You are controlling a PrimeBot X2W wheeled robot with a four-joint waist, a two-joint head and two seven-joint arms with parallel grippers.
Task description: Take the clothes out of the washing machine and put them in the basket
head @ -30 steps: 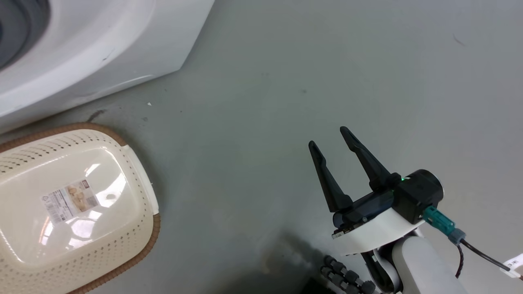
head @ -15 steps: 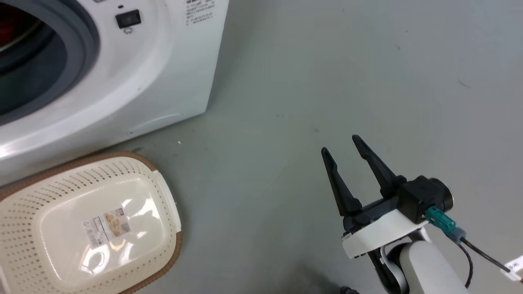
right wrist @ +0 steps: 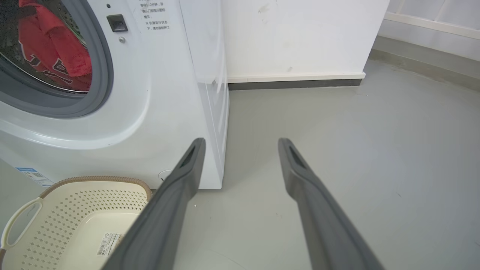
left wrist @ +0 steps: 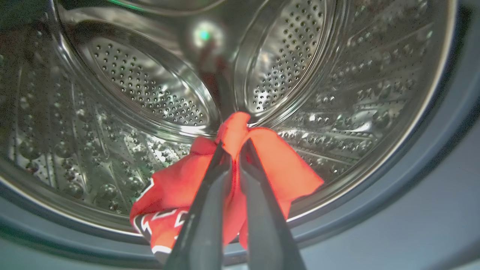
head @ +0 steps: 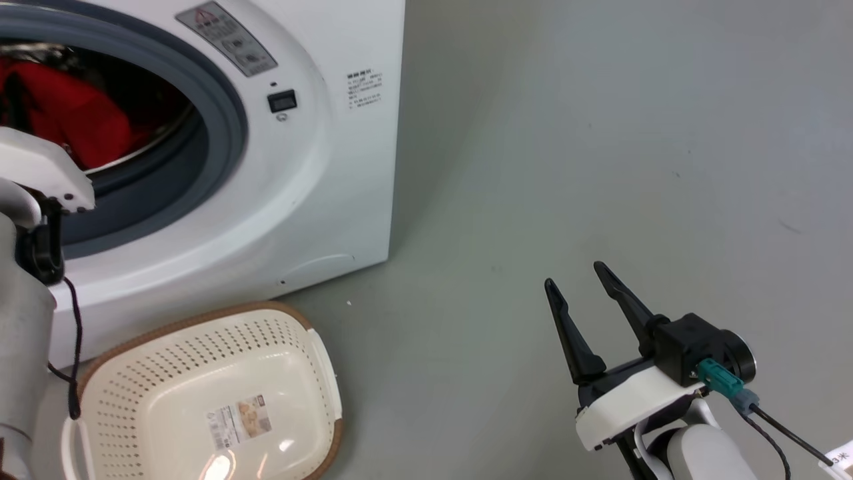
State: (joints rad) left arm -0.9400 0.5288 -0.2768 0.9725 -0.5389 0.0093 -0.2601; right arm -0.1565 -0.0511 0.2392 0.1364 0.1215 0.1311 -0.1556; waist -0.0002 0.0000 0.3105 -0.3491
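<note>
**View lifts, grasp confirmed**

The head view has tipped up onto the washer point(head: 320, 167). At the drum's point(left wrist: 150, 86) front lip the left claw point(left wrist: 231, 144) is clenched on the red clothes point(left wrist: 277, 165). The right claw point(head: 574, 275) hangs released over the floor point(head: 566, 133). Pull-out to the basket point(head: 200, 347) seems next.

Nothing I can read: stickers point(head: 227, 38) on the washing machine point(head: 313, 200) at upper left and the basket point(head: 133, 373) label point(head: 238, 421) (print too small) blur.

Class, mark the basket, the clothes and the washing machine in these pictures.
the basket point(head: 193, 340): head view, perforated inner wall.
the clothes point(left wrist: 285, 168): left wrist view, red fabric's right side.
the washing machine point(right wrist: 161, 93): right wrist view, white front panel.
</note>
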